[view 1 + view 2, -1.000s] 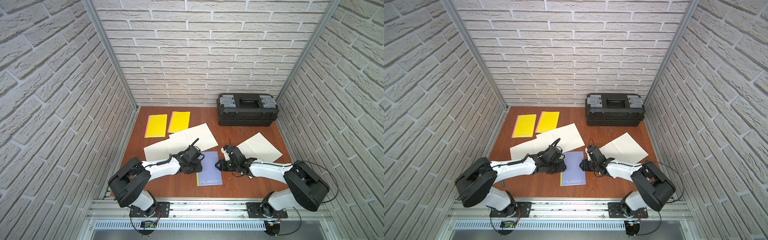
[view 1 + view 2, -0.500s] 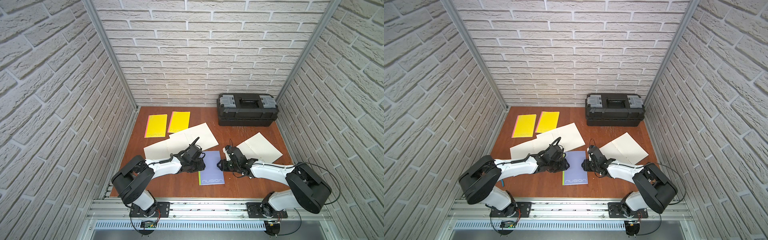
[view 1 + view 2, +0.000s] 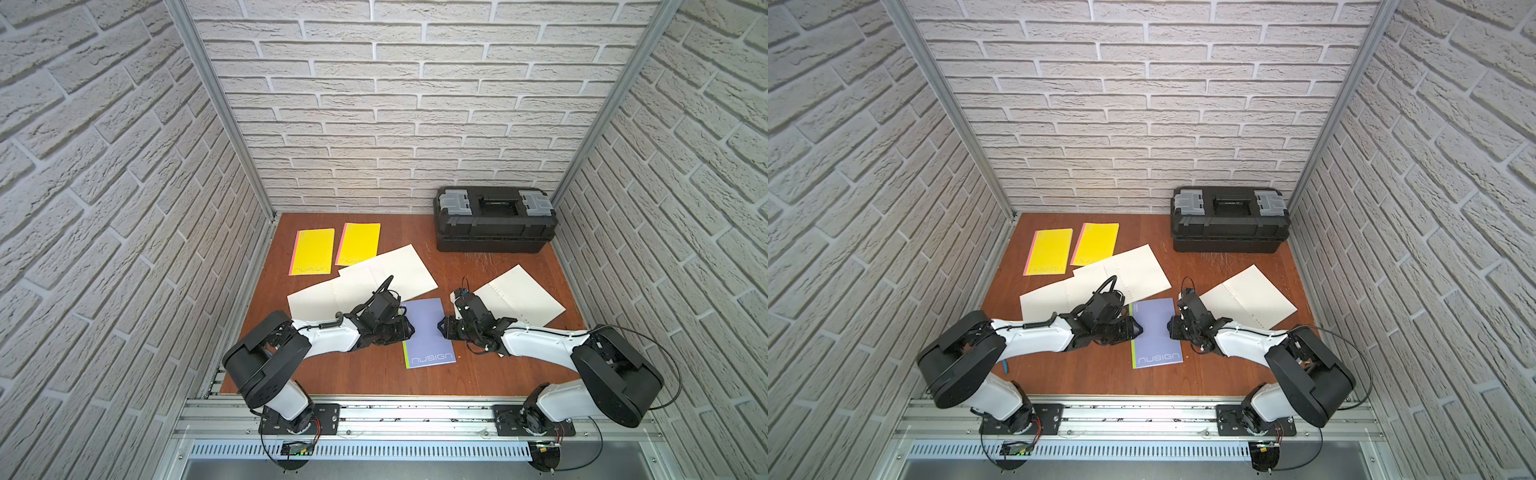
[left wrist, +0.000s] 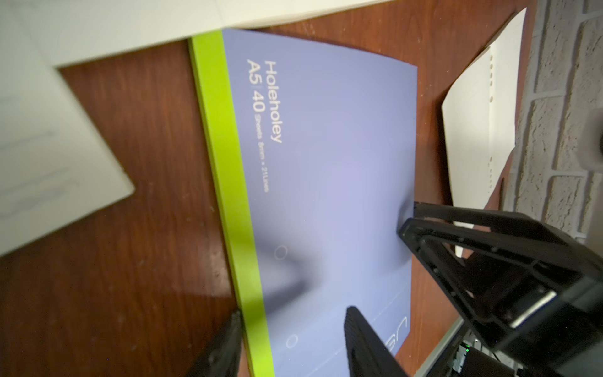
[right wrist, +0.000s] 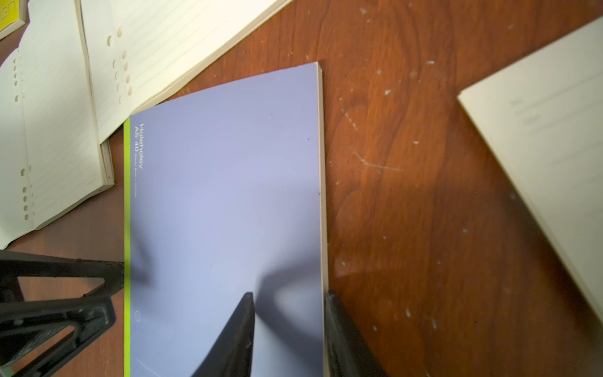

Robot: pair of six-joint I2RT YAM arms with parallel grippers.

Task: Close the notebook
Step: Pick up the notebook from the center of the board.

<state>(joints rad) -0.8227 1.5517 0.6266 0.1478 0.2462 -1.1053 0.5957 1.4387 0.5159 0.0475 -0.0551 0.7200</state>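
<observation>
I see the notebook [image 3: 428, 332] lying flat on the table [image 3: 374, 382] between both grippers. Its lilac cover is shut and its green spine is toward the left arm. The left gripper [image 4: 293, 313] has its jaws apart, one finger over the cover and one just outside the spine. The right gripper [image 5: 289, 295] is parted too and straddles the page edge in the same way. Neither one clamps anything. An open notebook [image 3: 374, 278] with white pages lies just beside the far corner, and a second open notebook [image 3: 519, 295] lies near the right arm.
</observation>
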